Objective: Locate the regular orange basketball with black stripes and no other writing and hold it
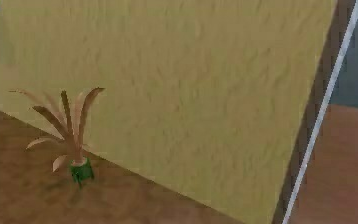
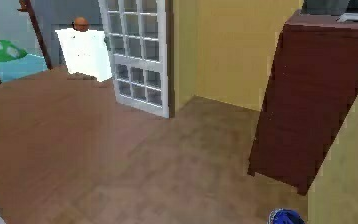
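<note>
Forward view: yellow textured wall (image 1: 187, 90) close ahead, running across most of the frame; brown wood floor (image 1: 47, 180) at its foot; a potted plant (image 1: 72, 135) with long tan and brown leaves in a small green pot stands on the floor just beside the wall; a white upright edge (image 1: 317, 120) closes off the wall at the forward view's right, more floor past it. Arm side view: wood floor (image 2: 107, 150) open across the middle; white door with many glass panes (image 2: 142, 50) stands far out, next to a yellow wall (image 2: 227, 50); a tall dark red-brown cabinet (image 2: 312, 100) at the arm side view's right, something dark on its top, too cut off to name; a small blue round thing (image 2: 285, 216) at the bottom edge near the cabinet's foot. Task's thing: a small round orange blob (image 2: 80, 22) sits at the top of a white boxy object (image 2: 84, 52), far out beyond the floor, left of the glazed door; colour and shape fit a basketball, stripes too small to tell; green shape (image 2: 5, 50) further left. Gripper: cannot tell its state.
</note>
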{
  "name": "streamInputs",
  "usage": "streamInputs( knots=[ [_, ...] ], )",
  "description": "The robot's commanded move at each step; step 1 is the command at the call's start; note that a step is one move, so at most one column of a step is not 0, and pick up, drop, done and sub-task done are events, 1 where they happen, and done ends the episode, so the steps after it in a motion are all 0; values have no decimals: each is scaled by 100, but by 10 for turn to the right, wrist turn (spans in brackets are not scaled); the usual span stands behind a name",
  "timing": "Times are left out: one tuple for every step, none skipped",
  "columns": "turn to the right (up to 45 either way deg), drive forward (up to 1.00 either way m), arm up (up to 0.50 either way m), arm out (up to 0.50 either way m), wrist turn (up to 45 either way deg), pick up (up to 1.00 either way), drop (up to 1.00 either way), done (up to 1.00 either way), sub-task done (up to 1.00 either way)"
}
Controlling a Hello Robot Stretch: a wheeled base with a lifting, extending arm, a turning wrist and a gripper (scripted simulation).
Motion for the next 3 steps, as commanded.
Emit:
streamInputs(
  knots=[
    [-450,0,0,0,0,0,0,0,0],
    [-150,0,0,0,0,0,0,0,0],
    [0,100,0,0,0,0,0,0,0]
  ],
)
